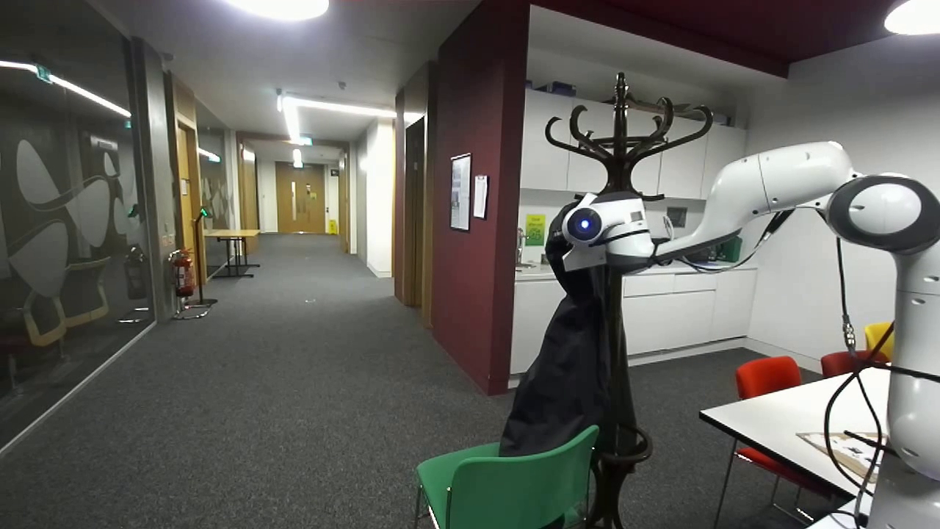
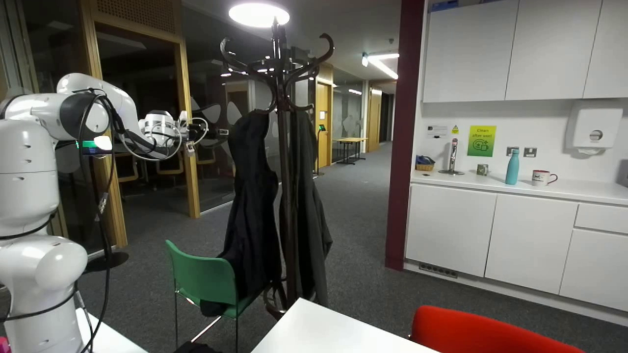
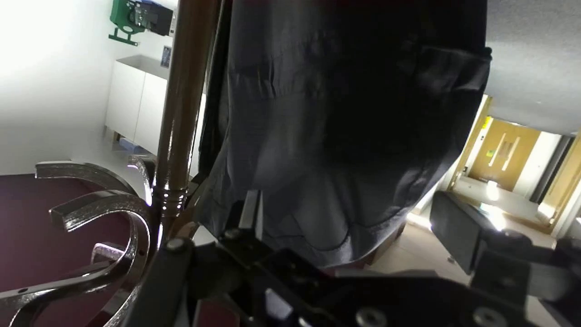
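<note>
Tool (image 3: 352, 218) spread wide, then dark coat (image 2: 252, 166), then coat stand (image 2: 286, 196).
Leftmost in an exterior view, above a green chair (image 2: 203, 277): tool parted to a wide gap, holding nothing, close beside the upper part of the coat; contact impossible to make out. Next, coat hanging from the stand: probably soft and limp, of modest weight but apt to swing, smooth enough to slip a little, hardly fragile. Best pinched, by judgement, at a gathered fold high up, near the hanging point. To look at: near-black, faintly sheeny, creased and seamed, with a possible flap in the wrist view; long, with a lower end reaching the chair. Rightmost, past the glossy brown stand, a greyer garment (image 2: 309, 196) hanging.
</note>
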Motion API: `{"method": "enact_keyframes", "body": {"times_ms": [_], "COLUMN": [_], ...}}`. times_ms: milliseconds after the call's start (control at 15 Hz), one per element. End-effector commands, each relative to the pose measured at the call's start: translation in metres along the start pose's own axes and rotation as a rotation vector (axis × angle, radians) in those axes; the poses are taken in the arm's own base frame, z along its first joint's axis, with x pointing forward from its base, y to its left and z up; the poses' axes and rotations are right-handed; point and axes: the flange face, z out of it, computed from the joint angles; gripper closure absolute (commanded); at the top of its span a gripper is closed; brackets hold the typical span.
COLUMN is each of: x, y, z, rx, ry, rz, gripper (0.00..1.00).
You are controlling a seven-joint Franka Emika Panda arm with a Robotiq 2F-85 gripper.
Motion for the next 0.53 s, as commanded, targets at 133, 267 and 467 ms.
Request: {"method": "enact_keyframes", "body": {"times_ms": [133,267,467], "x": [0.006,0.003,-0.005], "y": [-0.011,-0.013,-0.015], "z": [0.007,0.013,0.024], "rx": [-0.100,-0.130,-0.159], "ry": [0.086,0.094,0.092], "rz": [0.010,0.004,-0.004], "gripper": [0.00,0.00,0.00]}}
